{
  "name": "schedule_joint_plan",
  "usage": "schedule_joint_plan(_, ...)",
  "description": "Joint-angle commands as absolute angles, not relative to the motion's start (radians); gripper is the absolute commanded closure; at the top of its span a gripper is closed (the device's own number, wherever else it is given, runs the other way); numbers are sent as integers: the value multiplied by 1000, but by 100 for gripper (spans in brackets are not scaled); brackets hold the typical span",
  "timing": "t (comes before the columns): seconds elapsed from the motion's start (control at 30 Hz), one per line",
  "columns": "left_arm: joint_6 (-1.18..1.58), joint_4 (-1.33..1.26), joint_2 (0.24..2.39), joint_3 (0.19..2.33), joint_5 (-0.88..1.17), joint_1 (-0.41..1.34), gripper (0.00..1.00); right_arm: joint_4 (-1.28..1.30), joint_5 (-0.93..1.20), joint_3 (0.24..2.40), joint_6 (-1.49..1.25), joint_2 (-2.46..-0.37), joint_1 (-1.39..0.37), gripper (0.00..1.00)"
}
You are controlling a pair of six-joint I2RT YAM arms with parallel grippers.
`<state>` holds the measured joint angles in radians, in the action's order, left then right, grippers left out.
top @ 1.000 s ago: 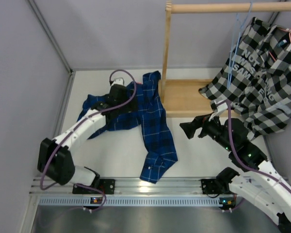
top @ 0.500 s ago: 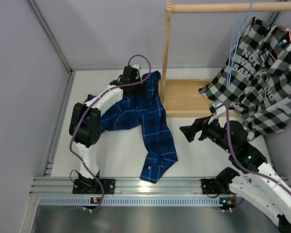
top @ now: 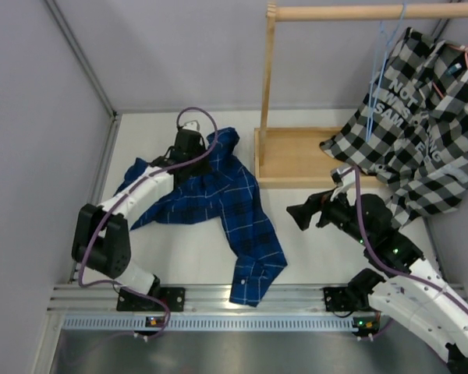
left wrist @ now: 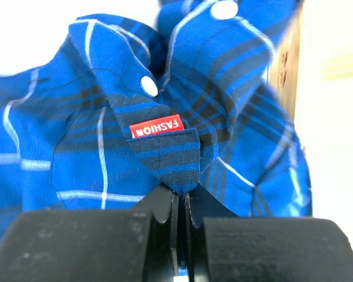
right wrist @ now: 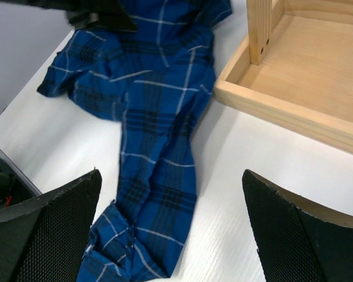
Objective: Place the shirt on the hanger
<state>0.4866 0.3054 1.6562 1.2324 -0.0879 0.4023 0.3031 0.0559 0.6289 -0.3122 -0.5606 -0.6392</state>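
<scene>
White table (top: 183, 257): dark blue checked shirt (top: 234, 195) sprawled left of centre; wooden rack base (top: 296, 160) at upper middle.

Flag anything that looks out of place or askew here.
The shirt lies crumpled and twisted on the table, a fold by its red label pinched in the left gripper. The hanger appears to hang bare from the rod, beside a checked shirt drooping lopsidedly.

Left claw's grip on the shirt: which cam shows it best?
Left wrist: the left claw is shut on the shirt at the collar, just under the red label. Top external has the arm covering the pinch. Right wrist catches only the claw's dark body at its top edge, fingers hidden.
</scene>
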Motion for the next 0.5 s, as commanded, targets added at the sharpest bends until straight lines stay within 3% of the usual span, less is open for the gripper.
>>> schedule_joint_plan(0.0, 607, 226, 1430, 1006, -78, 402, 100, 230, 75, 618, -330, -564, -640, 0)
schedule_joint_plan(0.23, 695, 121, 1031, 620, 231, 417, 100, 115, 153, 575, -362, -626, -640, 1)
schedule_joint_plan(0.47, 663, 106, 829, 566, 681, 419, 100, -66, 334, 555, -423, -807, -640, 1)
